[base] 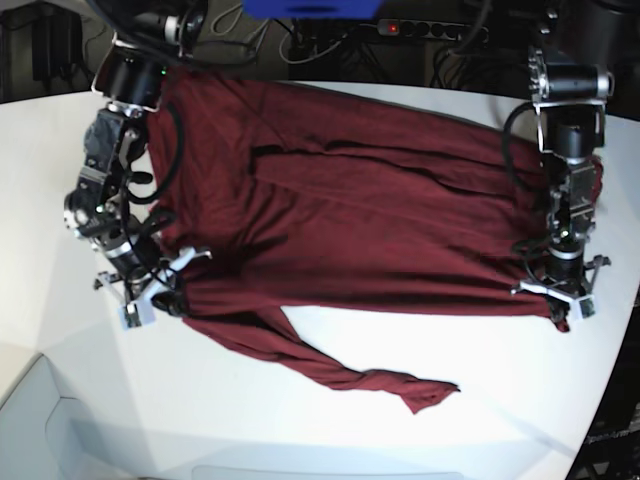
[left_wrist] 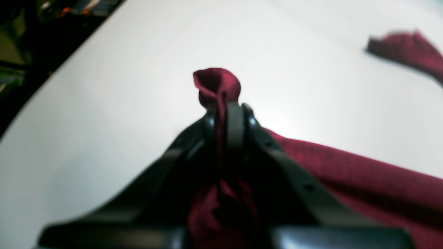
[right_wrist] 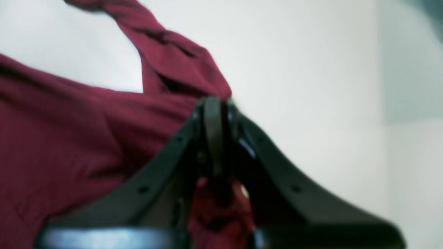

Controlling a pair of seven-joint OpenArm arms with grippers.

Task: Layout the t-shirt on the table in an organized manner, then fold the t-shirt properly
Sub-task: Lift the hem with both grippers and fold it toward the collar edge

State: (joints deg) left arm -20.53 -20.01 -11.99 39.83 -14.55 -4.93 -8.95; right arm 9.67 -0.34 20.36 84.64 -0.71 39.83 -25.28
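Note:
The dark maroon t-shirt [base: 380, 220] lies spread wide across the white table [base: 300, 420], with one twisted sleeve [base: 400, 383] trailing toward the front edge. At the shirt's right edge in the base view, my left gripper [base: 562, 308] is shut on the cloth. In the left wrist view a bunch of t-shirt [left_wrist: 216, 83] pokes out past the closed left gripper [left_wrist: 226, 110]. On the left of the base view, my right gripper [base: 165, 295] pinches the shirt's other edge. Up close, the right gripper [right_wrist: 214, 103] is shut with t-shirt [right_wrist: 69, 138] fabric gathered between its fingers.
Cables and a power strip [base: 430, 30] run behind the table's back edge. Dark clutter [left_wrist: 34, 34] sits beyond the table's curved edge in the left wrist view. The table's front edge drops off at the lower left [base: 40, 400] of the base view.

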